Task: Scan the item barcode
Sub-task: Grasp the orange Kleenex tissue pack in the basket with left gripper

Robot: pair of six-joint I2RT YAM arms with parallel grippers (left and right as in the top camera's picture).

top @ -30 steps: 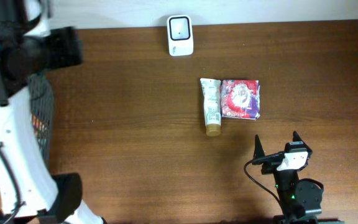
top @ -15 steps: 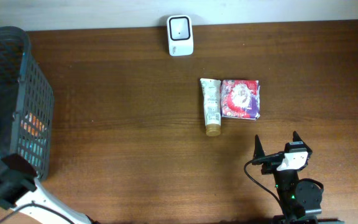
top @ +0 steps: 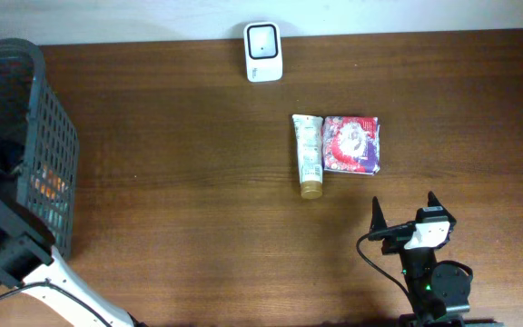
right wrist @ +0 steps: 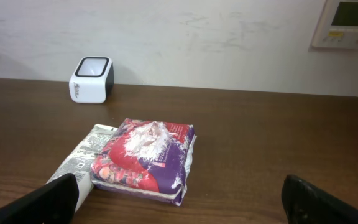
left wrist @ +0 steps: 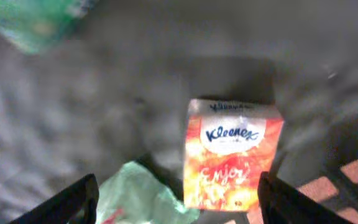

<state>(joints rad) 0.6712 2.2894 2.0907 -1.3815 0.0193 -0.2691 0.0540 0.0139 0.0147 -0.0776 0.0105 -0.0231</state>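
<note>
Left wrist view first: our left gripper has its fingers spread wide and closed on nothing. It hangs over the floor of the dark mesh basket. Below the gap lies an orange Kleenex box, face up, clear of both fingers. A pale green packet touches its lower left corner, and a blurred green item sits well apart in the far corner. Bare basket floor surrounds the box on the other sides.

Our right gripper is likewise spread with nothing between its fingers, low at the near right of the table. Ahead of it lies a red and purple packet, flat. A white tube lies along the packet's left edge, touching it, cap end nearest us. Open wood runs between gripper and packet. Farther off, the white scanner stands at the table's far edge against the wall, well apart from both items. From overhead we see a wide bare stretch between the basket at the left edge and the tube.
</note>
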